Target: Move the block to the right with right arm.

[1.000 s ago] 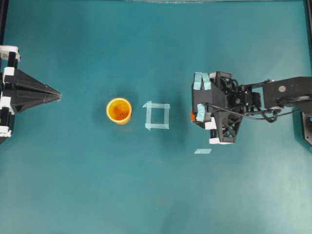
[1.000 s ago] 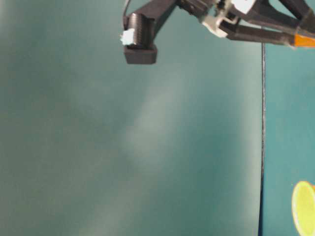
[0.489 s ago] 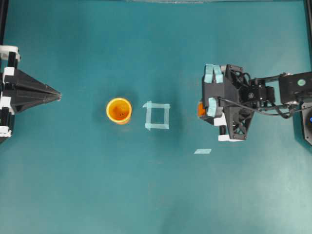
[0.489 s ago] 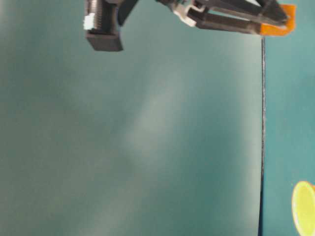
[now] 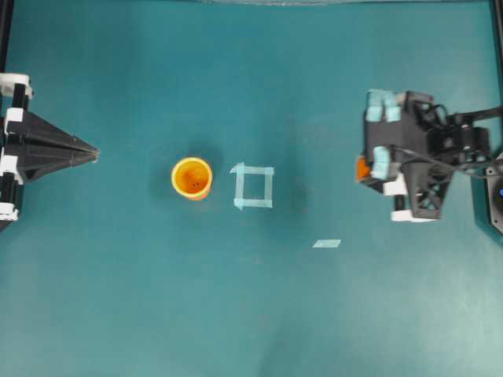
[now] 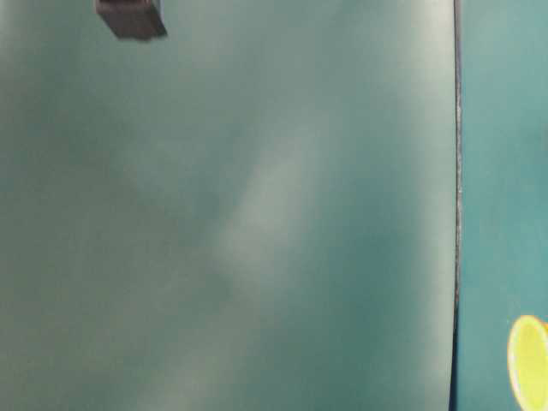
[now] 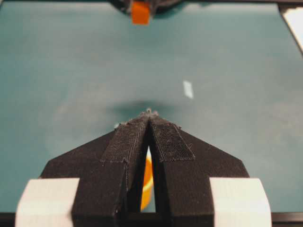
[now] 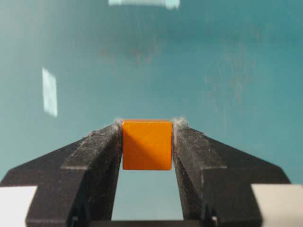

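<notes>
overhead: the right gripper (image 5: 363, 168) carries the block (image 5: 361, 168) at the table's (image 5: 236, 314) right side, well apart from the cup (image 5: 192, 178) and tape square (image 5: 253, 187). left wrist: the left gripper (image 7: 148, 115) is pressed closed on nothing. right wrist: fingers (image 8: 97, 156) pinch the orange block (image 8: 147, 144) at their tips.

The block (image 8: 147, 144), a small solid orange cube with flat matte faces and crisp edges, is sitting squarely between the two black fingers of the right arm's gripper (image 8: 147, 142), pinched on its two opposite sides near the fingertips. Seen from overhead, the block (image 5: 361, 168) is showing as an orange sliver at the gripper's tip, well to the right of the tape square (image 5: 253, 186).
</notes>
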`<state>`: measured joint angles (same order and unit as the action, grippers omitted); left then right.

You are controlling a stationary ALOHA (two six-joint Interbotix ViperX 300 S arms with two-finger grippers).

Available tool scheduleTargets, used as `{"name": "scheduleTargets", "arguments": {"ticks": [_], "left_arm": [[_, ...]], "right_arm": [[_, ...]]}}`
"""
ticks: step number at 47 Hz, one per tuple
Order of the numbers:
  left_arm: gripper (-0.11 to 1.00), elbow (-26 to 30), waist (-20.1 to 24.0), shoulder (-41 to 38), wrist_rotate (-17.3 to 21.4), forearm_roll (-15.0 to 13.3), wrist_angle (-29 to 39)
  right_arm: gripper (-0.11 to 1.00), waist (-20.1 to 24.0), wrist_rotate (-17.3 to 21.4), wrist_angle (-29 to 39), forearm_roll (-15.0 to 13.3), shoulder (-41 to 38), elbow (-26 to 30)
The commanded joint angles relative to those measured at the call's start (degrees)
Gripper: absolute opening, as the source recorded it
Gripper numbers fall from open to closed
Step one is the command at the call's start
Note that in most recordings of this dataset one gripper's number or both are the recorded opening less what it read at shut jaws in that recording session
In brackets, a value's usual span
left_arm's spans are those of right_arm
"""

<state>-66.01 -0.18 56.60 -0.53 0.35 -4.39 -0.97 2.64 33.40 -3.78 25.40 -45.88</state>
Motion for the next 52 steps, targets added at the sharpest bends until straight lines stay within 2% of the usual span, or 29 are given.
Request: {"name": "scheduleTargets", "arguments": {"ticks": [1,21,33,40,52], "left_arm": [[0.00,1.58,-0.09,-0.18,-0.09,0.09,-0.35],[0.00,1.58,-0.09,-0.09,-0.62,0.09,-0.35],[0.00,1.67,-0.09,0.44,-0.62,0.09,-0.09],[0.00,1.76,-0.09,1.14,-0.62,0.09,2.55],[0.00,2.11,-0.09,3.08,-0.62,0.09,5.98]], "right_arm": [[0.41,0.18,0.09,1.41,0.18,3.52,-0.44],[0.41,0.18,0.18,14.68,0.35,20.13,-5.27],[0.41,0.18,0.44,20.48,2.99,29.62,-9.76],[0.41,0.18,2.20,23.99,4.31,35.77,-12.66],[0.41,0.18,3.43,33.22,4.39,44.12,-12.30]]}}
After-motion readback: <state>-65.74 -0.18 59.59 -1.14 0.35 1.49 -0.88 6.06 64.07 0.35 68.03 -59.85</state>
